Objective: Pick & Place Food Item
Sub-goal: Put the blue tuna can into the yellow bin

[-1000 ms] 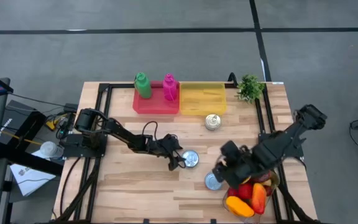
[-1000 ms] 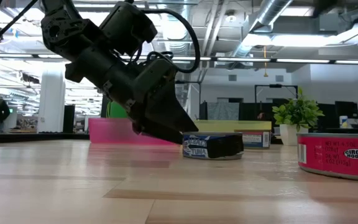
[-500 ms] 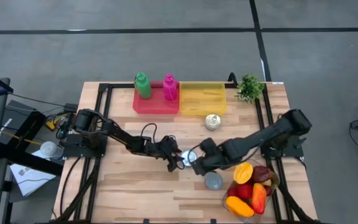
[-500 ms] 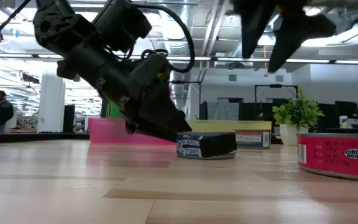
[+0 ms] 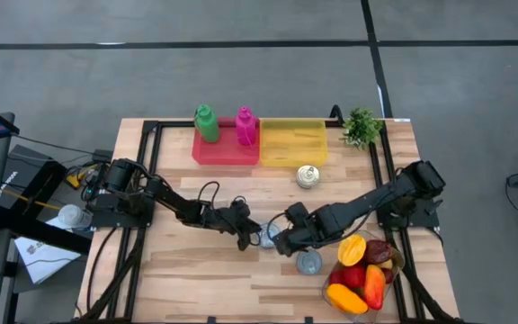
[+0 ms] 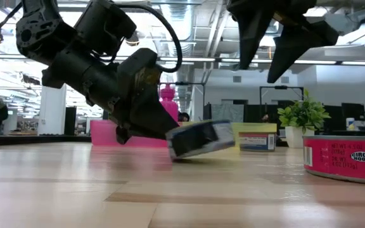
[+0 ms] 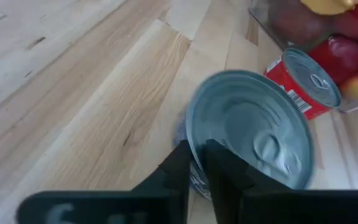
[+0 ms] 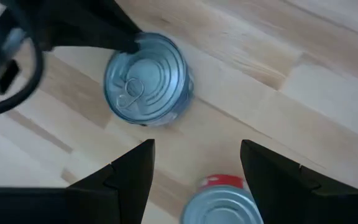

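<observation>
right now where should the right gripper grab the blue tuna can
Judging from above: the blue tuna can sits tilted, its rim pinched by the shut left gripper. The open right gripper hovers over it; best come straight down and close across the round side wall, on the half away from the left fingers.

a green bottle (image 5: 206, 122) and a pink bottle (image 5: 245, 125) stand near a small plant (image 5: 361, 126).

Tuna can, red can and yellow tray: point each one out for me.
tuna can (image 8: 146, 79): right wrist view, middle of its lid.
red can (image 6: 346, 158): low view, on its label.
yellow tray (image 5: 293, 155): high view, on its near rim.
</observation>
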